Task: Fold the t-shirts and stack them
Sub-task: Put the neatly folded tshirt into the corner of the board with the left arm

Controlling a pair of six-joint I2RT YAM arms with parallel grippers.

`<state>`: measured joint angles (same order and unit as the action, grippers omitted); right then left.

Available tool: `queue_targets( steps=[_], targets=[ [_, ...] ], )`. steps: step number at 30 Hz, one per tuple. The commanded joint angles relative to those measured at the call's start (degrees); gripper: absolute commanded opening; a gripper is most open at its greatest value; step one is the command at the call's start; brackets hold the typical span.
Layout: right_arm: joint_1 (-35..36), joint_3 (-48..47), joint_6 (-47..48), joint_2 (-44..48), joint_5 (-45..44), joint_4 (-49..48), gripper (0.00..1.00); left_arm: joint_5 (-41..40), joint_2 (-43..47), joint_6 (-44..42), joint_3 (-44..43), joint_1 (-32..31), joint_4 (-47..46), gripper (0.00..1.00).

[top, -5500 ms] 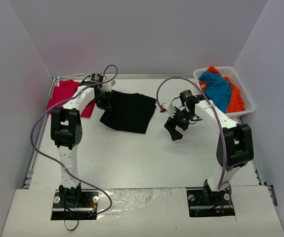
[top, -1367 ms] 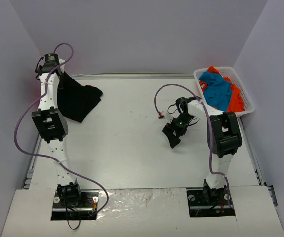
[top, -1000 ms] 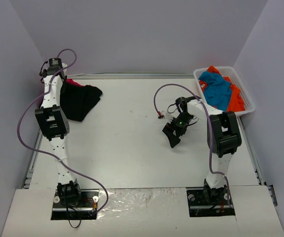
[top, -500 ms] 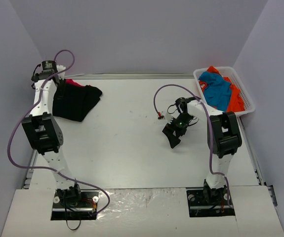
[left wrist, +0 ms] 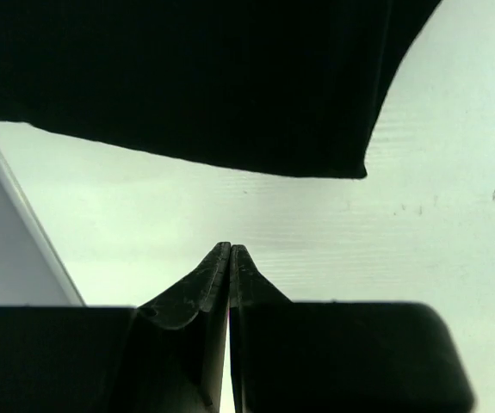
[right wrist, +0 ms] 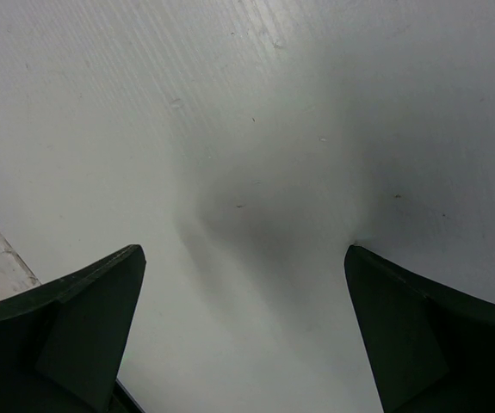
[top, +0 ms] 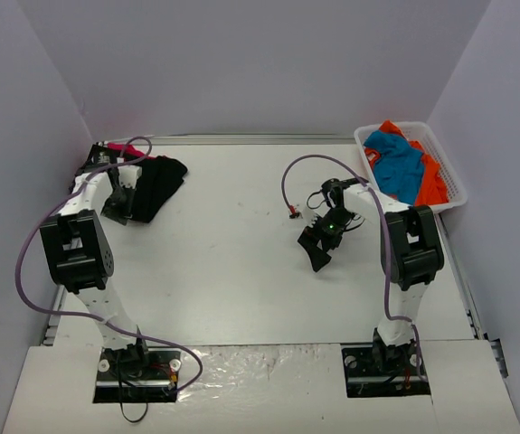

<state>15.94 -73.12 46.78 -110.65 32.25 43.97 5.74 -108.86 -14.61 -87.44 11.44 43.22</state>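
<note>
The black t-shirt (top: pixel 156 181) lies folded at the table's back left, on top of the crimson-red t-shirt, of which only a sliver (top: pixel 115 146) shows. My left gripper (top: pixel 115 213) is shut and empty, just off the black shirt's near edge. In the left wrist view the black shirt (left wrist: pixel 187 77) fills the top and the gripper's closed tips (left wrist: pixel 230 249) are over bare table. My right gripper (top: pixel 318 249) is open and empty over bare table at centre right, and the right wrist view (right wrist: pixel 243 249) shows only table between its fingers. Blue (top: pixel 397 163) and orange (top: pixel 433 181) shirts lie in the basket.
A white basket (top: pixel 451 203) stands at the back right corner. A metal rail (top: pixel 70 244) runs along the table's left edge, close to my left arm. A purple cable (top: pixel 287 185) loops off the right arm.
My left arm carried the black shirt to the back left, laid it over the red shirt, let go and drew back with its jaws shut. The right arm has stayed still for the last second.
</note>
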Motion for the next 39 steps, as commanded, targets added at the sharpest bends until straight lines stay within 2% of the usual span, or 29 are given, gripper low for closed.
queue_targets(
  steps=[1,6,15,32,39],
  targets=[
    [0.6,5.4,1.2,-5.4,-3.4,0.6,1.00,2.4,4.5,-1.5,2.2,0.5,-2.6,0.02],
    [0.6,5.5,1.3,-5.0,-3.1,0.6,1.00,2.5,4.1,-1.0,6.7,0.4,-6.8,0.02],
    [1.0,5.5,0.9,-7.2,-4.3,0.5,1.00,4.0,0.8,1.5,6.5,-0.3,-10.9,0.02],
    [1.6,5.3,0.2,-9.8,-6.6,0.6,1.00,2.1,-8.6,4.1,-0.7,-5.5,-12.5,0.02],
    [1.7,5.2,0.1,-10.2,-7.1,0.5,1.00,1.9,-12.3,5.6,-7.9,-7.3,-10.6,0.02]
  ],
)
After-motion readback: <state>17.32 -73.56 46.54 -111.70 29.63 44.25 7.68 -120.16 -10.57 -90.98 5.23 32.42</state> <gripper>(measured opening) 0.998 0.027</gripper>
